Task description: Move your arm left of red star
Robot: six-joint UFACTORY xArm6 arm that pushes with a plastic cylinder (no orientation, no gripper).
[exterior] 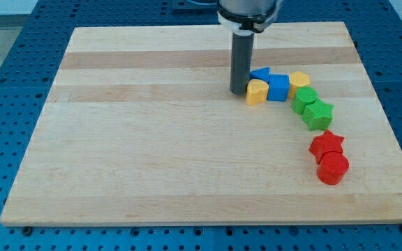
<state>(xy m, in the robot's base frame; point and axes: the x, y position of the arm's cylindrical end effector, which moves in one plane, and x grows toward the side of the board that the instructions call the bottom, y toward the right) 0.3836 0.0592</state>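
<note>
The red star (326, 144) lies at the view's lower right on the wooden board (152, 139), touching a red cylinder-like block (333, 168) just below it. My tip (238, 92) is up and to the left of the star, well apart from it, and sits right beside the left edge of a yellow block (256, 92).
A blue cube (278, 88), a blue triangle (259, 72) and a yellow hexagon-like block (299, 80) cluster right of my tip. Two green blocks (304, 98) (319, 114) curve down toward the red star. The arm's housing (248, 12) is at the view's top.
</note>
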